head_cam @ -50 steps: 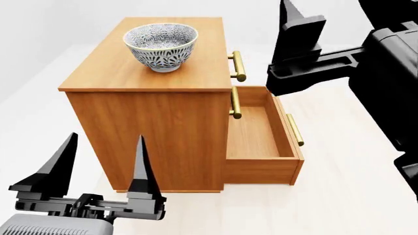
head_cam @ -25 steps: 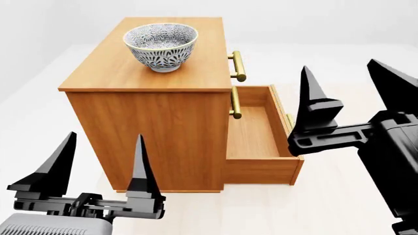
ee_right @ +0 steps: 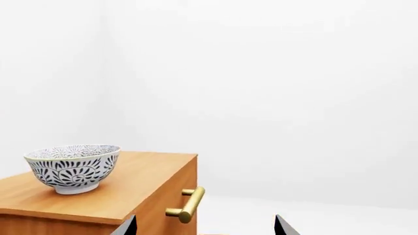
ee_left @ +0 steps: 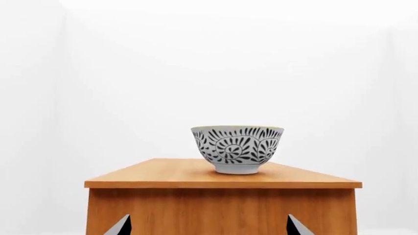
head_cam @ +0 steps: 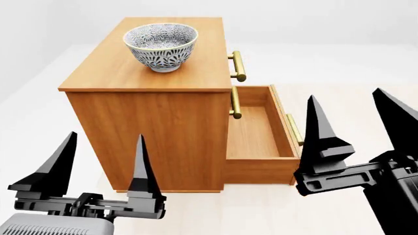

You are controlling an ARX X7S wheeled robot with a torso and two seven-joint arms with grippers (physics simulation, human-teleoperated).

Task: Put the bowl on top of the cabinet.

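The bowl [head_cam: 160, 45] sits upright on the cabinet [head_cam: 163, 122] top, well apart from both empty, wide-jawed grippers: left gripper [head_cam: 98, 164], right gripper [head_cam: 359, 127].

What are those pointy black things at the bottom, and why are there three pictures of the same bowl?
The pointy black things are a robot's two grippers, which work like hands. This is a computer-made scene, not a real room. One picture comes from a camera on the robot's head, looking down. There you see the left gripper and the right gripper, both open and holding nothing. The other two pictures come from small cameras near each gripper, so they look at the same things from lower down.

The small round white bowl with the dark blue leaf pattern stands upright on the flat top of the boxy orange-brown wooden cabinet. Nothing is touching the bowl. The cabinet has brass bar handles, and one drawer is pulled out; what shows of its inside looks empty. The floor around is plain white.
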